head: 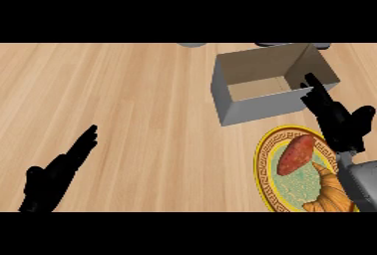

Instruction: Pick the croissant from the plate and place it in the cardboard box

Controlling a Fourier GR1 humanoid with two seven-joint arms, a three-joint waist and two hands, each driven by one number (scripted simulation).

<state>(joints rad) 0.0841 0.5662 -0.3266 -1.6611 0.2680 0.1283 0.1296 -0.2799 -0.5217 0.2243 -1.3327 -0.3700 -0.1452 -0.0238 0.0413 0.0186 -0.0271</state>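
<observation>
We see our right hand raised over the far edge of the plate, its fingers straight and pointing away from us toward the cardboard box, with nothing in its grasp. The croissant lies on the plate below and behind this hand, close to our right forearm, which hides part of it at the view's right edge; the hand does not touch it. Just to the left of the croissant, and to the near left of the hand, a reddish-brown oblong food item rests on the same plate, tilted, one end close beside the pastry. The plate has a yellow patterned rim and a pale green centre. The box stands open-topped just beyond the plate, ahead and left of the right hand, whose fingertips show against the box's near right corner; we cannot tell whether they touch it. The inside of the box shows bare brown walls and floor. Our left hand rests low on the other side of the wooden desk, well apart from the plate and box, fingers straight and angled up to the right, holding nothing.
</observation>
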